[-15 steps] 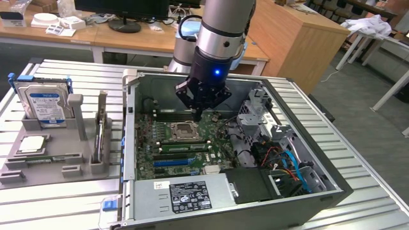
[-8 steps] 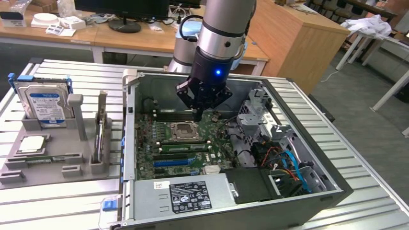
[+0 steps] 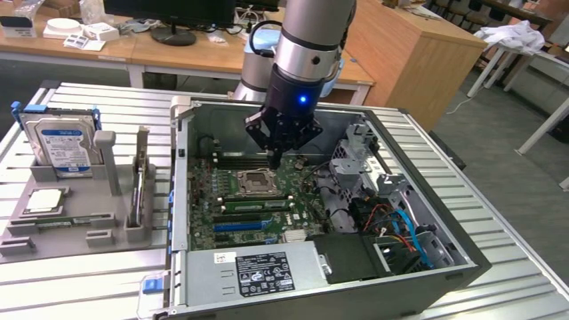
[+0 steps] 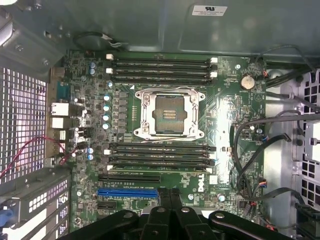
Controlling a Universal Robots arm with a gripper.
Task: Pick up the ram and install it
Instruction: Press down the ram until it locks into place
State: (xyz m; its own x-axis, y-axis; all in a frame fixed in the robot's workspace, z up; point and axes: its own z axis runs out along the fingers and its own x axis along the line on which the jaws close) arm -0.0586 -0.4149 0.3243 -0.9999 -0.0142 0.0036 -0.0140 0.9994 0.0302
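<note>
Ram (image 3: 254,204): long, narrow green stick with a row of dark chips. Stands on edge in motherboard slot, between processor socket and blue slot. Lies level, lengthwise along the slot. Sits below the gripper (image 3: 274,162), apart from its fingertips, not held.

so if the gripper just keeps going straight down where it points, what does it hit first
Most likely the motherboard, near the memory slots behind the processor socket. The shut gripper points down there; depth is hard to judge.

Beneath the black claw (image 3: 273,155) lies a green motherboard (image 4: 225,120) with black memory slots (image 4: 160,70), a silver socket frame (image 4: 170,114) and, nearest the claw, a blue slot (image 4: 127,192).
</note>
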